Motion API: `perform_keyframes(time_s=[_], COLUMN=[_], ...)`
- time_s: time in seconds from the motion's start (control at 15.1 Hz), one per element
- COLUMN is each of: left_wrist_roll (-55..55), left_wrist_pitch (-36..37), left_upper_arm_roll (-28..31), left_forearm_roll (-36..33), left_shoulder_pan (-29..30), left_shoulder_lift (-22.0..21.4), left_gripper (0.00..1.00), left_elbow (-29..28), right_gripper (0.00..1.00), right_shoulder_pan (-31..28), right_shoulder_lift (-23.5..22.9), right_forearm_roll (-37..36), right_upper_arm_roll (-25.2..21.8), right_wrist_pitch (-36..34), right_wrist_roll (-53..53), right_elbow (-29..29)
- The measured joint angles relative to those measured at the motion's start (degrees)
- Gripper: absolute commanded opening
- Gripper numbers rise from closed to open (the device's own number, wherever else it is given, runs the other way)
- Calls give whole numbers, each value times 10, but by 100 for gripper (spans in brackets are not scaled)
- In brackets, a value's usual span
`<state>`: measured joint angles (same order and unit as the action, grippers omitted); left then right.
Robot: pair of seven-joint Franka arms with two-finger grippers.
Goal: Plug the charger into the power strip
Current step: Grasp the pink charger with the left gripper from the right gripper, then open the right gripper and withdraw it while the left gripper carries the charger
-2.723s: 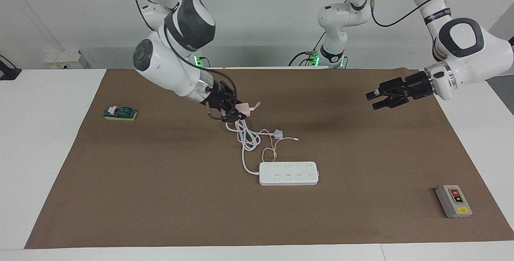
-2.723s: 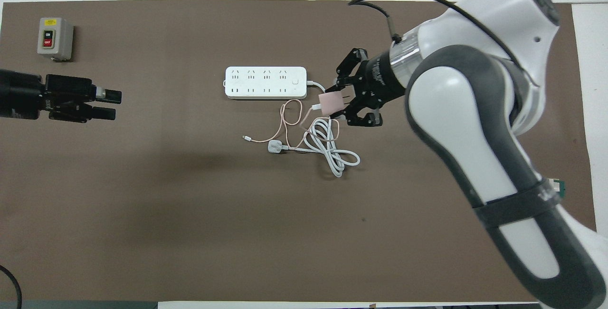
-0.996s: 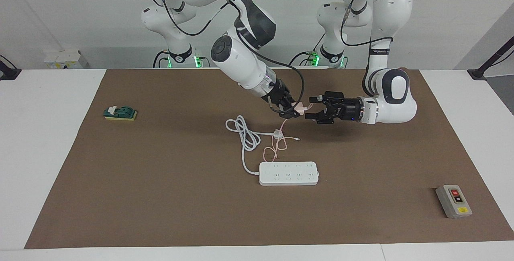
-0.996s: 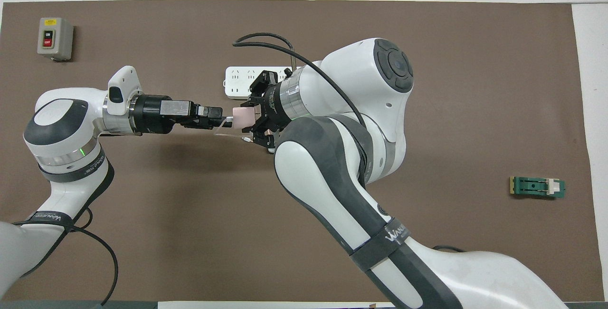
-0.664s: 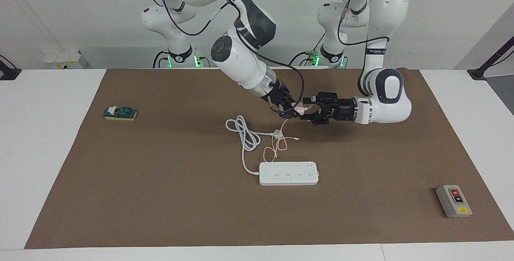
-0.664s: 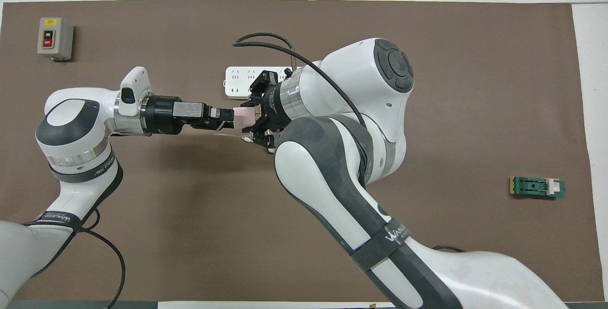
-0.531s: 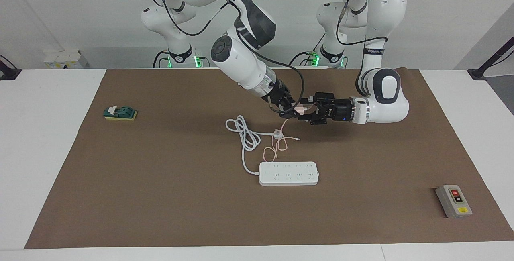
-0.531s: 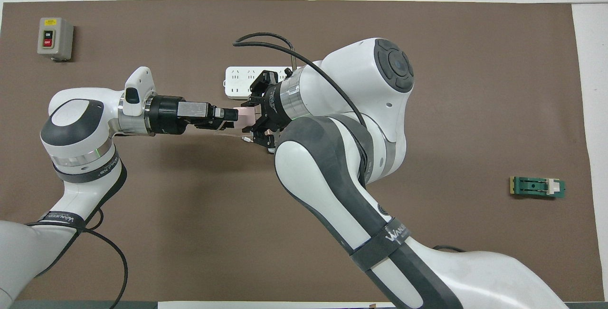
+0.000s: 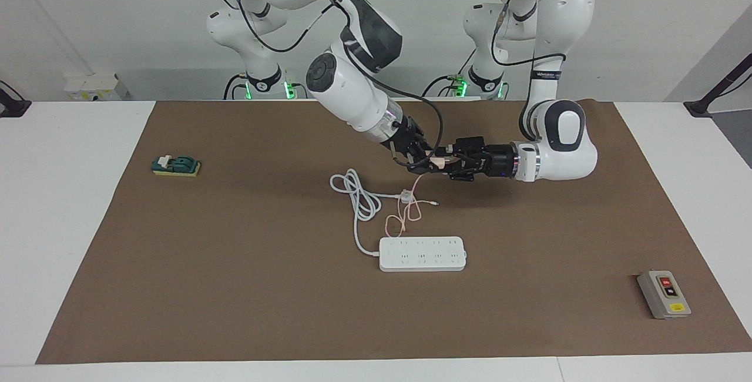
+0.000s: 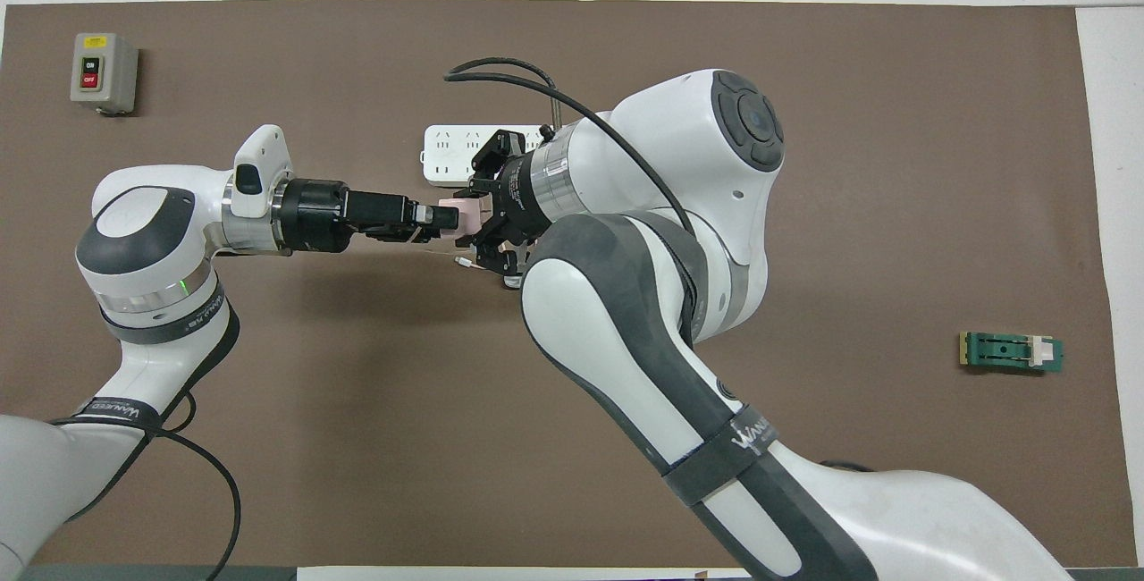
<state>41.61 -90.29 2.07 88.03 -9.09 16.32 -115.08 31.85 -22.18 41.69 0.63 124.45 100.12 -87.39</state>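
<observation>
Gripping the charger (image 9: 436, 163) above tangled cords (image 9: 361, 194), right fingers (image 9: 419, 156); left fingers (image 9: 452, 162) at it, grip unclear.

Glossy white plastic power strip (image 9: 422, 254); matt brown mat (image 9: 235, 288).

Small pink charger (image 9: 435, 163) held in the air; long white power strip (image 9: 422, 254) lies flat on the tabletop (image 9: 235, 288).

Grey switch box (image 10: 104, 71): "ON" on black button, "OFF" on red button; yellow label above them, unreadable
Right arm (image 10: 742, 442): dark band lettered, apparently "WANLEED"
Left arm (image 10: 112, 406): dark band, the same lettering
Power strip (image 9: 422, 253): no legible marking
</observation>
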Motion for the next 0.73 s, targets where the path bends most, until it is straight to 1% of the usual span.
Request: perform_keyframes(time_s=[0.07,0.13,0.2,0.46,0.53,0.6,0.73], left_wrist_roll=[0,0,0,0,0,0,0], left_wrist_pitch=[3,9,13,15,15,15,15], left_upper_arm_roll=[0,2,3,5,5,5,7], left_forearm_roll=[0,2,2,2,2,2,-1], left_shoulder_pan=[0,0,0,0,0,0,1], left_shoulder_lift=[0,-1,-1,-1,-1,-1,-3], left_gripper=[18,6,0,0,0,0,0], left_elbow=[0,0,0,0,0,0,2], right_gripper=[0,0,0,0,60,100,100], right_shoulder_pan=[0,0,0,0,0,0,-1], right_shoulder_lift=[0,0,0,0,0,0,0], right_forearm_roll=[0,0,4,5,5,6,7], right_upper_arm_roll=[0,0,0,0,0,0,-2], right_wrist_pitch=[0,-1,-1,-1,-1,-1,-1], right_wrist_roll=[0,0,0,1,1,3,23], right_elbow=[0,0,0,1,1,1,1])
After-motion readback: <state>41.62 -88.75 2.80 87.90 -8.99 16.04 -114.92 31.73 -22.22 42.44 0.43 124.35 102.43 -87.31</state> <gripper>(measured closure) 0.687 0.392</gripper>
